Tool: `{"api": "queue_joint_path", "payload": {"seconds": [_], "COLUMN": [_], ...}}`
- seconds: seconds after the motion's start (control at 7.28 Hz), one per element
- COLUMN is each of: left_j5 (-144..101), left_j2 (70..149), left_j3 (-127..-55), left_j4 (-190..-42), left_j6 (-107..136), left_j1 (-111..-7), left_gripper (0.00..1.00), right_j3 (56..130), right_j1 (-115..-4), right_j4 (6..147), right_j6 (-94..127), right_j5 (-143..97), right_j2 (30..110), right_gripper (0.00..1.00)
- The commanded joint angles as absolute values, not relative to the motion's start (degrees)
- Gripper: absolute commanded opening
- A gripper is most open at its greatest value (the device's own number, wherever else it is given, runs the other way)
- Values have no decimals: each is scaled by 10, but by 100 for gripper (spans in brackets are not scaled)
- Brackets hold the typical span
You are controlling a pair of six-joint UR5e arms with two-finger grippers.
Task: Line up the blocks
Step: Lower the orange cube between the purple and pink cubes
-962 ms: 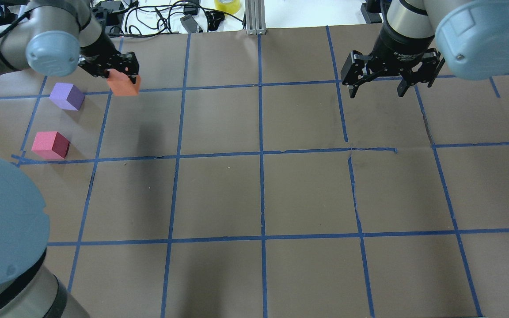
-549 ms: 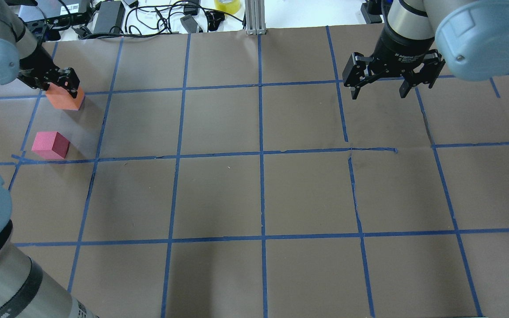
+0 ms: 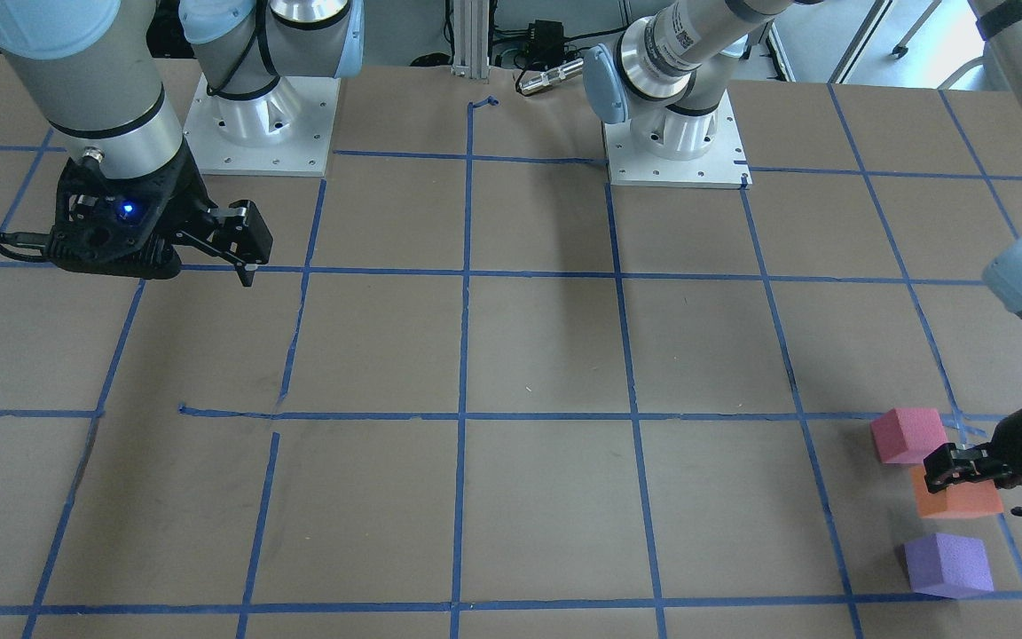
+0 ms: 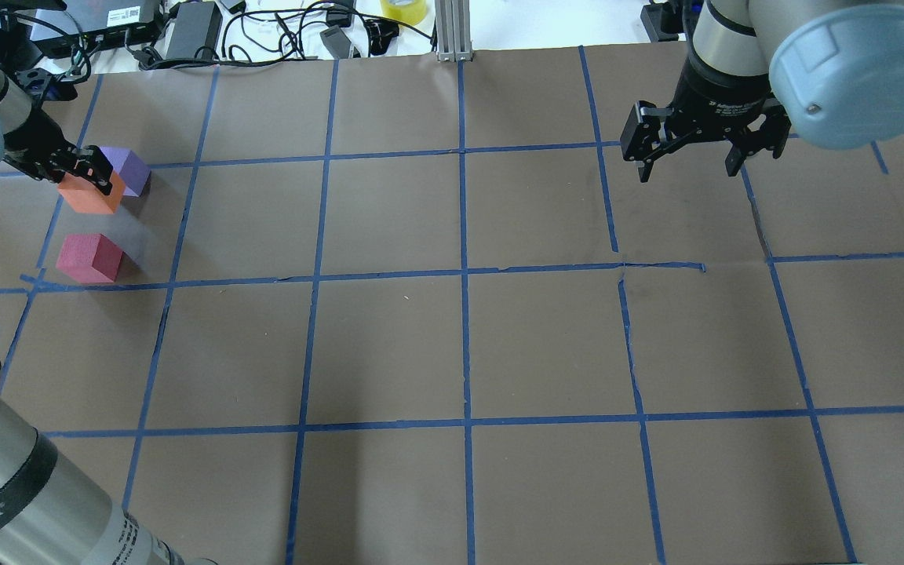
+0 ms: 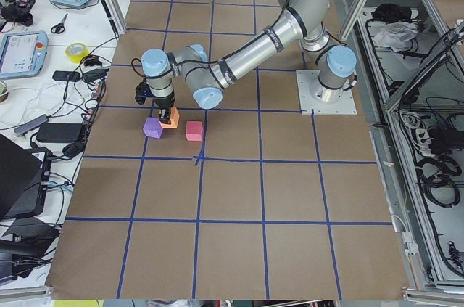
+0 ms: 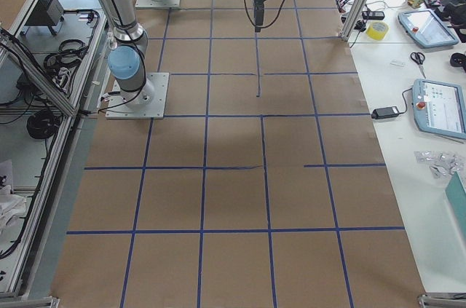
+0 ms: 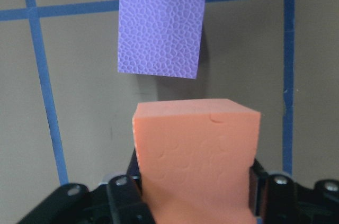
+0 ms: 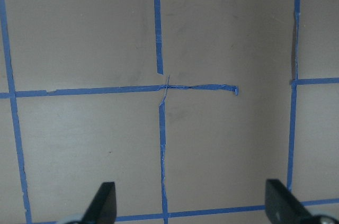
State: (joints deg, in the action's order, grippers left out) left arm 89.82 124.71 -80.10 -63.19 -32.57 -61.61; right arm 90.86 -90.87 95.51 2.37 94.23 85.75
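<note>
Three small matte foam cubes are grouped at the left end of the brown paper-covered bench [image 4: 460,337]. The pinkish-red cube [image 4: 89,257] rests nearest the robot. The left pincer [image 4: 82,174] clamps the orange cube [image 4: 89,196]. Far right, the right pincer [image 4: 688,173] hangs with jaws spread.

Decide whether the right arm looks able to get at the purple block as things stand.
Probably not easily. The right tool hangs open at the table's opposite side, and the left tool, shut on the orange block, sits close beside the purple block.
</note>
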Motion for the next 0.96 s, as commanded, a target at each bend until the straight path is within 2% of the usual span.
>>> {"api": "queue_joint_path", "payload": {"seconds": [0.0, 0.27, 0.41, 0.55, 0.69, 0.82], "left_j5": [900, 897, 897, 900, 897, 896], "left_j2": [1257, 1277, 1280, 1280, 1280, 1279], "left_j3": [-803, -809, -809, -814, -824, -830], "left_j4": [-625, -587, -585, -582, -581, -581], "left_j6": [-341, -341, -341, -341, -340, -338], "left_j1": [-609, -608, -608, -608, -608, -608], "left_gripper": [25, 25, 29, 69, 88, 95], "right_j3": [908, 907, 907, 907, 908, 908], "right_j1": [-909, -910, -910, -910, -910, -910], "right_j4": [955, 958, 959, 955, 947, 946], "right_j6": [24, 25, 25, 25, 23, 23], "right_j5": [940, 937, 928, 913, 909, 909], "right_j2": [858, 859, 861, 867, 880, 889], "right_gripper": [100, 100, 100, 100, 100, 100]}}
